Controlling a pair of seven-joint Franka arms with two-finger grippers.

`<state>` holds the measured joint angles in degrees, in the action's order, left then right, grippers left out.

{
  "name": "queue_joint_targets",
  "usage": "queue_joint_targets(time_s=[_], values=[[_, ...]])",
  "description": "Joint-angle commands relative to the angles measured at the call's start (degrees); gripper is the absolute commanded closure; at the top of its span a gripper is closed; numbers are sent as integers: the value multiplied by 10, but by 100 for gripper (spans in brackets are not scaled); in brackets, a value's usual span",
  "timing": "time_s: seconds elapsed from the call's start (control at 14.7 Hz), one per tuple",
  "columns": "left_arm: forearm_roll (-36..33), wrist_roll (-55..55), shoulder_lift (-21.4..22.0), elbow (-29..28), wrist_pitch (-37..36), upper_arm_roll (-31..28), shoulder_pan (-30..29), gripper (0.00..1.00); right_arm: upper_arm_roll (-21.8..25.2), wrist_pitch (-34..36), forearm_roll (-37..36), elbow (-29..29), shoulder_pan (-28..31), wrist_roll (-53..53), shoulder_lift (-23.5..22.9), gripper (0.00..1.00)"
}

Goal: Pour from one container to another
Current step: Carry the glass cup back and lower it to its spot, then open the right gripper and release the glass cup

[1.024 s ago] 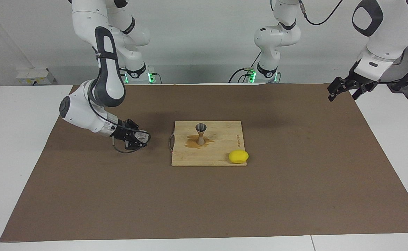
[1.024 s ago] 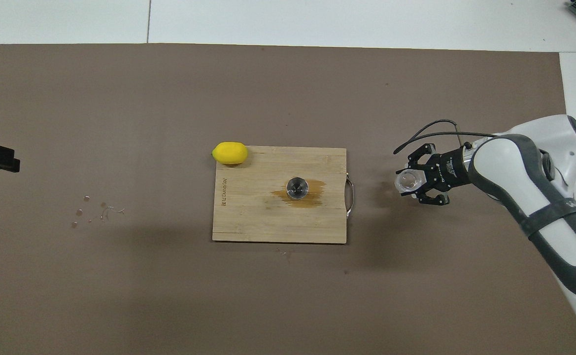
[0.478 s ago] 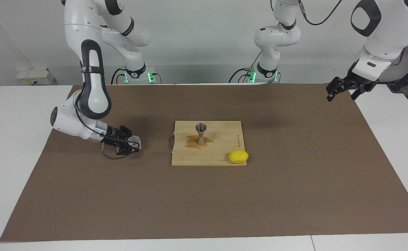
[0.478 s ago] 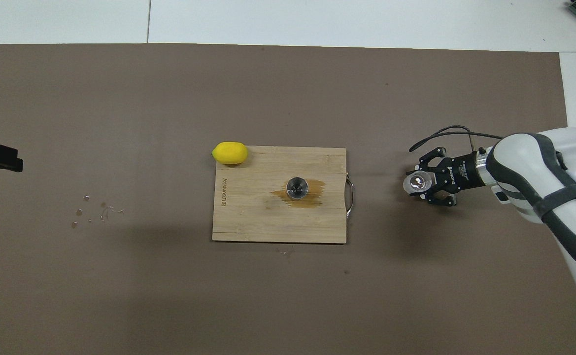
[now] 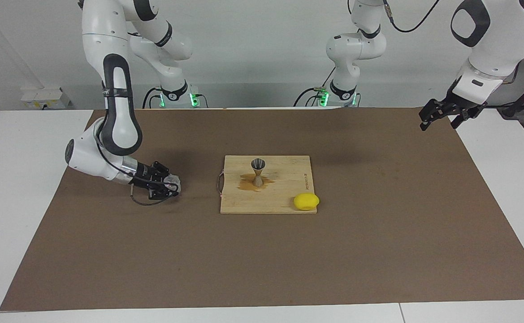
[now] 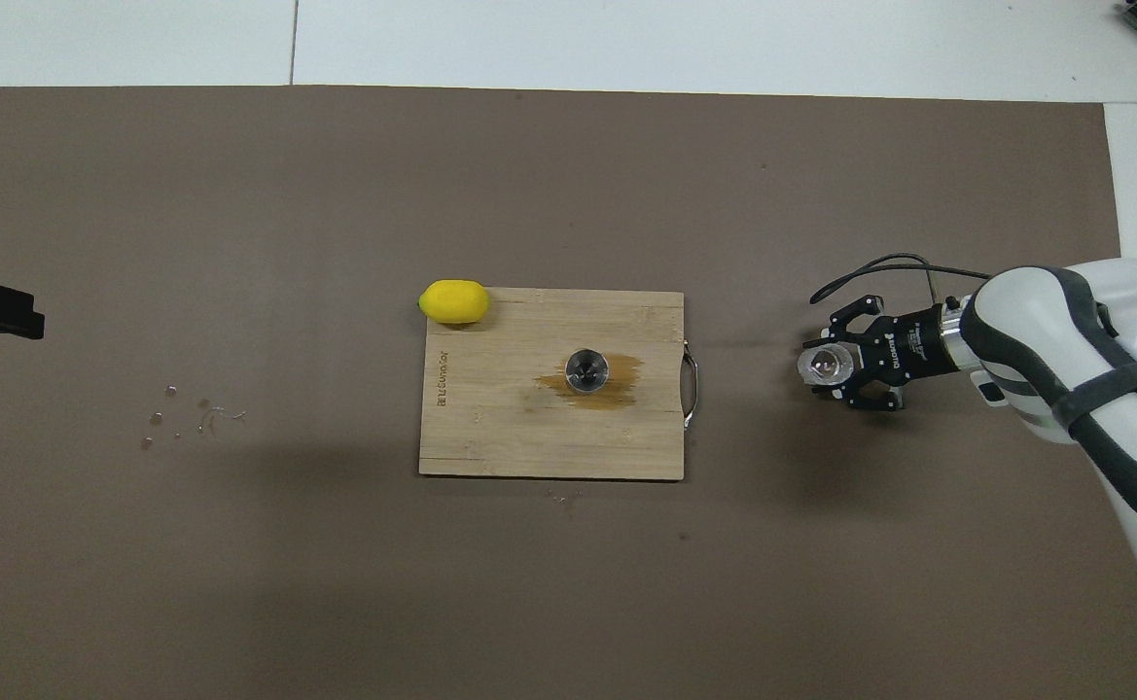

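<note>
While the right gripper [image 5: 170, 185] fingers bracket the glass cup [image 5: 172, 183] on the mat, grip state unclear, release fully, then retract straight; left gripper [image 5: 441, 114] waits with fingers apart

Facing view: high camera, across table from robots, looked toward both arm bases and back wall; took in whole brown mat [image 5: 378, 251] edge to edge, from far off.
Overhead view: camera high above robots' end, looked forward and steeply down; mat [image 6: 237, 583] filled frame, arms mostly cut off.
Shared: mat, cutting board [image 5: 284, 197] [image 6: 490, 437] at mat's centre; views half turn apart.
</note>
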<state>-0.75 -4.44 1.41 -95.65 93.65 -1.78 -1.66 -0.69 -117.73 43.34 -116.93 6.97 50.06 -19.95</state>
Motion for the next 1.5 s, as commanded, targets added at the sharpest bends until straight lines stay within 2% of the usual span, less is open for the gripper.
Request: queue_joint_targets(time_s=[0.0, 0.34, 0.48, 0.82, 1.02, 1.16, 1.43], values=[[-4, 3, 2, 5, -7, -13, 15, 0, -4, -18, 14, -16, 13, -13, 8, 0], [-4, 1, 6, 0, -7, -13, 16, 0, -1, -21, 4, -15, 48, -25, 14, 0], [-4, 0, 6, 0, -7, -13, 16, 0, -1, -33, -27, -15, 50, -48, 39, 0], [-4, 0, 6, 0, -7, -13, 16, 0, -7, -34, -216, -1, 31, -54, 89, 0], [-4, 0, 6, 0, -8, -13, 16, 0, -8, -27, -323, 18, -19, -171, 90, 0], [-4, 0, 6, 0, -7, -13, 16, 0, -8, -25, -361, 20, -42, -233, 93, 0], [-4, 0, 6, 0, -7, -13, 16, 0, -10, -19, -430, 20, -81, -260, 125, 0]])
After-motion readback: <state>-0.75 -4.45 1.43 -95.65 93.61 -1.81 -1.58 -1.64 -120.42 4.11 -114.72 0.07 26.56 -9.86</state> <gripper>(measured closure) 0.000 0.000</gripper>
